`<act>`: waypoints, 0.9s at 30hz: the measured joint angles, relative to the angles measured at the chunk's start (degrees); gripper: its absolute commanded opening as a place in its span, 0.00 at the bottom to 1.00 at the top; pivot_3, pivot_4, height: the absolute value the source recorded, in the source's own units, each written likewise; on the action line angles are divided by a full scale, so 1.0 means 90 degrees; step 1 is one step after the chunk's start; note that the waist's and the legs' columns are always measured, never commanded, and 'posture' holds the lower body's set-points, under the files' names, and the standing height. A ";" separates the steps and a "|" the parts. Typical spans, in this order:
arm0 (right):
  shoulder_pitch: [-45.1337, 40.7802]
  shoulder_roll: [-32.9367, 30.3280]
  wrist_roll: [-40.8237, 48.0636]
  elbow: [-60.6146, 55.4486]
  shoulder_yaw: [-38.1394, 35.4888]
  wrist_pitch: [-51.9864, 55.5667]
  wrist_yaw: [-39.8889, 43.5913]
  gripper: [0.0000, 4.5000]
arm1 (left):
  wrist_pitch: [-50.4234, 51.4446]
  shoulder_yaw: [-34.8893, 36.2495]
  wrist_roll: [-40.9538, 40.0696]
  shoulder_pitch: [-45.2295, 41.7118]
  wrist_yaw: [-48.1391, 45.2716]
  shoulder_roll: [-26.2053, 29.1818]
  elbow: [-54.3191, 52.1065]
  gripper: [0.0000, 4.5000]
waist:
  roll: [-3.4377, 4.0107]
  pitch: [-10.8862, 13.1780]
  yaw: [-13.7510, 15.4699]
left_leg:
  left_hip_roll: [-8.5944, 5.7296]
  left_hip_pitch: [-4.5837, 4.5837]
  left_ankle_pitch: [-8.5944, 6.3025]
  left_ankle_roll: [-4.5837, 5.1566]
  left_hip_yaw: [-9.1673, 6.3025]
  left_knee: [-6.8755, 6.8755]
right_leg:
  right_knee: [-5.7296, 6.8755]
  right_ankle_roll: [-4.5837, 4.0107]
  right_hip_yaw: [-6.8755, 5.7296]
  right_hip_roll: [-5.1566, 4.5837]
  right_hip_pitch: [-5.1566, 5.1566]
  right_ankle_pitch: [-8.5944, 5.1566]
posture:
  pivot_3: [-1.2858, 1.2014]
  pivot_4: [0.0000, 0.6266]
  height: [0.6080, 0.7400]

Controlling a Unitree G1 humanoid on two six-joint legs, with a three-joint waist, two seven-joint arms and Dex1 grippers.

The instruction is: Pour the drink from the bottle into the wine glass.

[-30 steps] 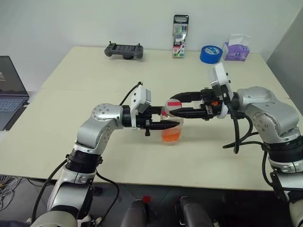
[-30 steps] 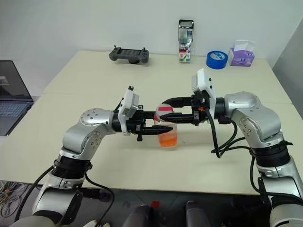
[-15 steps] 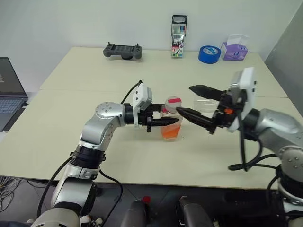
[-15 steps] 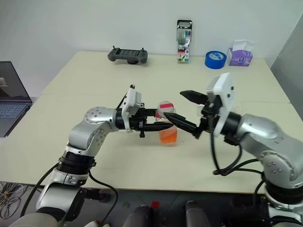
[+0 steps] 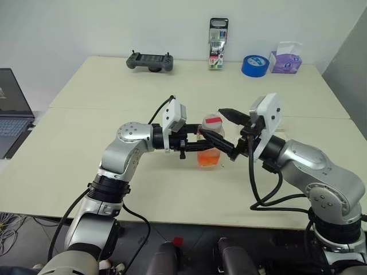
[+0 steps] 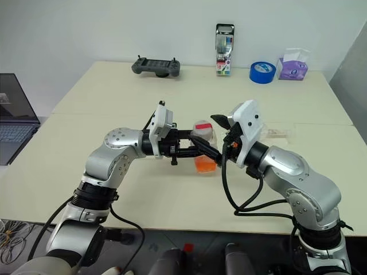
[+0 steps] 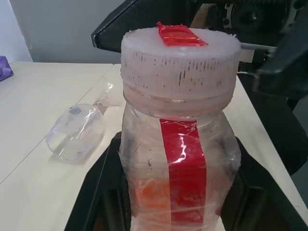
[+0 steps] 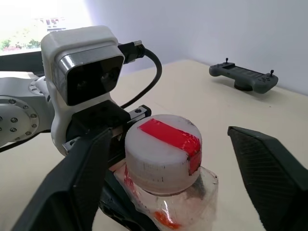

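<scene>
Left claw (image 5: 198, 143): clamped on the bottle's body, near middle of the table (image 5: 114, 86).
Right claw (image 8: 159, 168): fingers spread wide, one either side of the cap (image 8: 162, 147), apparently not gripping.
Bottle (image 7: 180, 159): thin clear plastic, likely light, squashy; hold low on the squarish sides.
Drink (image 5: 206, 159): orange-red, fills the lower part.
Wine glass (image 7: 77, 137): lying on its side, right of the bottle; fragile, take by the stem.
Writing: red strip label, nothing readable.
</scene>
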 measured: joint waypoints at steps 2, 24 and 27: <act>0.0000 -0.0002 -0.0001 0.0000 -0.0001 0.0000 0.0025 0.53 | 0.0003 0.0000 0.0000 0.0000 0.0001 0.0000 0.0000 0.41 | 0.0000 0.0000 -0.0001 | 0.0000 0.0000 0.0000 0.0000 -0.0001 0.0000 | 0.0001 0.0001 -0.0001 0.0001 0.0000 -0.0001 | 0.52 0.24 1.00; -0.2180 -0.1972 -0.0579 0.3832 0.1023 -0.2364 0.6011 0.62 | 0.0315 -0.0290 -0.0024 -0.0027 -0.0402 0.0014 -0.0364 0.41 | 0.0003 0.0003 0.0000 | 0.0008 -0.0006 -0.0001 0.0001 0.0010 0.0000 | -0.0002 -0.0024 -0.0009 0.0006 0.0000 0.0014 | 0.52 0.24 1.00; -0.1541 -0.2773 -0.0232 0.3331 0.0278 -0.1377 0.5647 0.86 | 0.0345 -0.0253 -0.0111 -0.0004 -0.0408 0.0021 -0.0422 0.41 | 0.0002 0.0004 0.0117 | -0.0008 -0.0023 -0.0001 0.0000 -0.0015 0.0002 | -0.0019 -0.0017 -0.0012 -0.0021 -0.0003 0.0010 | 0.52 0.24 1.00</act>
